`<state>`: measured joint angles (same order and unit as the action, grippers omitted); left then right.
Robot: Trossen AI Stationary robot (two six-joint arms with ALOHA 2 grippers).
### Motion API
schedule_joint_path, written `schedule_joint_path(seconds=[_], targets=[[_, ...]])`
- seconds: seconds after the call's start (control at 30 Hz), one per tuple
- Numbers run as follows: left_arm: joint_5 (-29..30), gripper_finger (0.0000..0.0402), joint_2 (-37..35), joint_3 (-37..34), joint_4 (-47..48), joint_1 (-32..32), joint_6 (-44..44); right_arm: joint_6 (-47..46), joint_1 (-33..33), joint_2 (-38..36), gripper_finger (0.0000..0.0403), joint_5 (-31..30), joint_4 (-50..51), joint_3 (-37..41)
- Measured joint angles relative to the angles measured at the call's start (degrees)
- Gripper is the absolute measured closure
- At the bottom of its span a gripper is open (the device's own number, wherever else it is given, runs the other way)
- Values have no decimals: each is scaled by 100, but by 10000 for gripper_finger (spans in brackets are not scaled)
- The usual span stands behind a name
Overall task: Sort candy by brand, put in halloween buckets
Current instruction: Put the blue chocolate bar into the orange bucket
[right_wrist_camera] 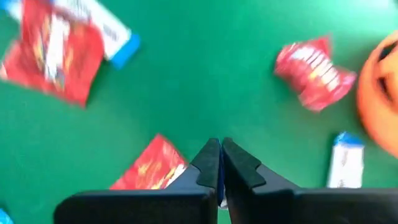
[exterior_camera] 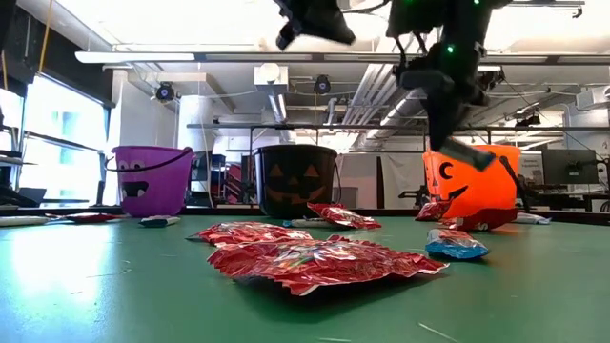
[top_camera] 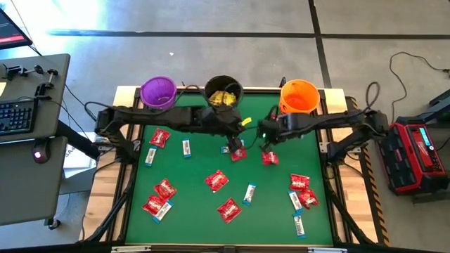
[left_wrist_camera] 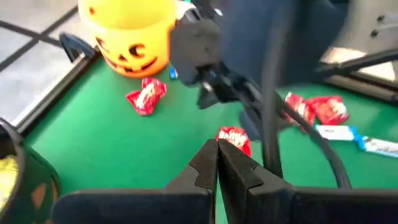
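From here I see both arms meeting over the middle of the green counter [top_camera: 197,204]. My left gripper [left_wrist_camera: 217,163] is fully closed with nothing between its fingers, hovering above a red packet [left_wrist_camera: 234,138]. My right gripper [right_wrist_camera: 219,163] is closed too; I cannot tell whether it holds anything. The purple bucket [top_camera: 157,92], black bucket [top_camera: 223,91] with yellow packets [top_camera: 225,98] inside, and orange bucket [top_camera: 299,96] line the far edge. Red packets and several white-and-blue bars [top_camera: 249,193] lie scattered on the counter. No wrapper lettering is readable.
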<state>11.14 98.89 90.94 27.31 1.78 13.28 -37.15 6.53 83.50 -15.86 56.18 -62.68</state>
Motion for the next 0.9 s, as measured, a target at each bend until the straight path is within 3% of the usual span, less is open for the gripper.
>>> schedule_joint_path(seconds=[0.27, 0.43, 0.73, 0.9], targets=[[151, 399, -569, 2, 396, 20, -51, 488, 1353, -1320, 403, -187, -258, -170], [-413, 401, -689, 2, 467, 236, -542, 692, 2353, -1800, 403, -365, -273, -225], [-1788, 401, -697, 2, 463, 926, -1143, 965, 3668, -1194, 403, -274, -525, -218], [-1999, 401, -697, 2, 583, 1145, -1239, 916, 4184, -583, 403, 18, -529, -214]])
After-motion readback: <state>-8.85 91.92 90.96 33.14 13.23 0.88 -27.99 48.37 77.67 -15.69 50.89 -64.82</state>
